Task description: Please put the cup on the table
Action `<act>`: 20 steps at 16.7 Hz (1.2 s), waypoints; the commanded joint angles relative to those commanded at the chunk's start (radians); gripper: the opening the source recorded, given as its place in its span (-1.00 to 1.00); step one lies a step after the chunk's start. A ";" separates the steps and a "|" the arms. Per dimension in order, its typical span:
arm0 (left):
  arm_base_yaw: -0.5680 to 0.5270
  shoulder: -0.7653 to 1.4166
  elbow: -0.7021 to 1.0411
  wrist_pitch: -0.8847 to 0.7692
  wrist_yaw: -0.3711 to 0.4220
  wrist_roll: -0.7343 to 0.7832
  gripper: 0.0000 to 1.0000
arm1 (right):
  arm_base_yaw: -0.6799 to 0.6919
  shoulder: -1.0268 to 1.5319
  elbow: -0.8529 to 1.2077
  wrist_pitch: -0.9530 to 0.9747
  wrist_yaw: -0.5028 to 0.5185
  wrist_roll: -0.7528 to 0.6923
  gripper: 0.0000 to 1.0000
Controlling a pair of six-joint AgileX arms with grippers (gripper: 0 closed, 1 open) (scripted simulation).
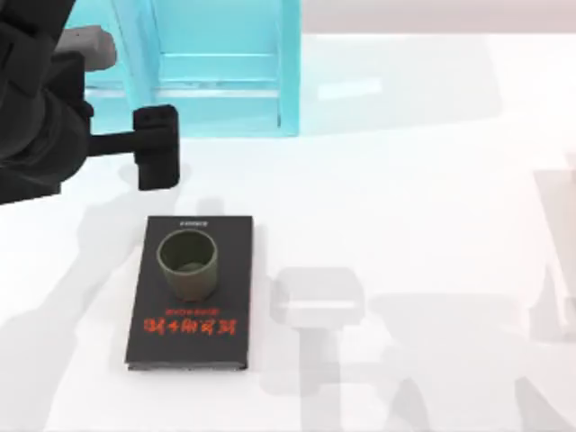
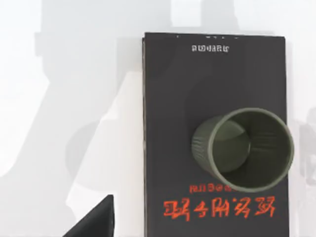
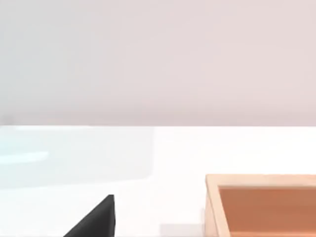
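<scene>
The cup (image 1: 188, 263) stands upright on the upper half of the book (image 1: 191, 292), above the red lettering (image 1: 189, 325), and does not touch the table (image 1: 405, 198). The book lies flat at the table's lower left. The left gripper (image 1: 158, 147) hovers at 11 o'clock from the cup, apart from it, with the shelf (image 1: 220, 63) beyond at 12 o'clock. Whether its fingers are spread or closed cannot be told; it grasps nothing. In the left wrist view the cup (image 2: 244, 148) sits on the book near its right long edge, mouth open and empty. The right wrist view includes a wooden box (image 3: 261, 205) on the table. Task status, as a judgement: not started. Remaining steps: approach, grasp, lift off the book, set down on bare table.
</scene>
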 joint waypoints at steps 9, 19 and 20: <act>-0.169 0.552 0.512 -0.389 0.002 -0.151 1.00 | 0.000 0.000 0.000 0.000 0.000 0.000 1.00; -0.174 0.586 0.499 -0.369 0.002 -0.156 1.00 | 0.000 0.000 0.000 0.000 0.000 0.000 1.00; -0.174 0.591 0.468 -0.335 0.002 -0.155 1.00 | 0.000 0.000 0.000 0.000 0.000 0.000 1.00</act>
